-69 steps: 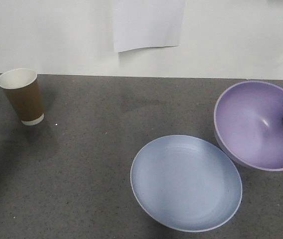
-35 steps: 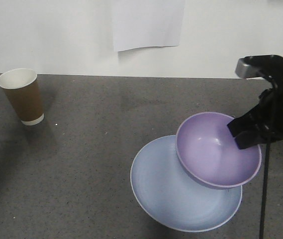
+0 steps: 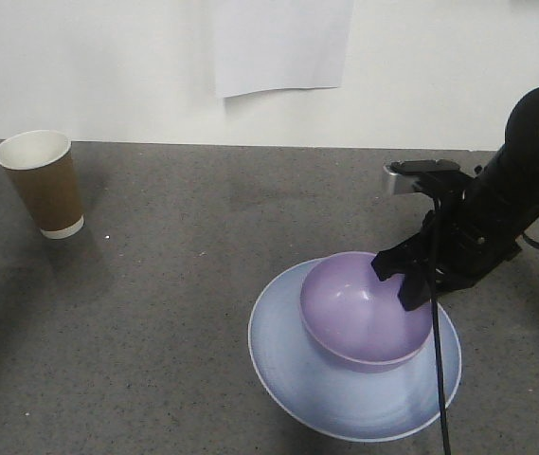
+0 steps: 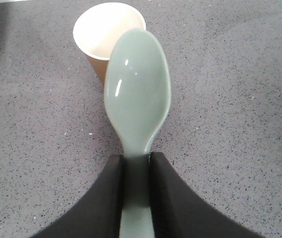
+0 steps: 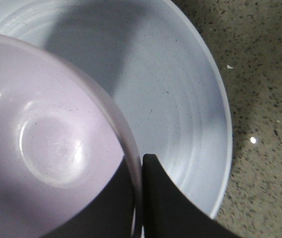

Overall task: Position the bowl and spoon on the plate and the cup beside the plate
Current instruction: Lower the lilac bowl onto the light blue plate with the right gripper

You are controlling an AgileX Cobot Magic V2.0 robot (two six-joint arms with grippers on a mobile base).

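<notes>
Over the plate (image 3: 283, 384), right of centre on the table: the bowl (image 3: 354, 318) is held tilted in the right gripper, offset toward the right rear. Cannot tell whether its base is fully down or a hair above.

- Right gripper (image 3: 409, 284): clamped on the bowl's right-hand rim, one finger inside and one outside. The wrist view confirms the rim pinched between them.
- Left gripper (image 4: 137, 163): closed on the handle of the spoon (image 4: 138, 94), scoop pointing forward, held above the table. The cup (image 4: 106, 42) shows just beyond the scoop. This arm is out of the front view.
- The cup stands upright at the far left, well apart from the plate.

Step in hand, as I read it: setting the bowl on the plate. The next move calls for making sure the bowl is seated, parting the fingers, and lifting straight up so the inner finger does not drag the rim or tip the bowl. Spoon and cup are not yet placed.

Surface: dark grey speckled tabletop (image 3: 174, 303), matte and flat. Behind it is a plain white wall (image 3: 89, 66) with a white paper sheet (image 3: 283, 47) hanging on it.
</notes>
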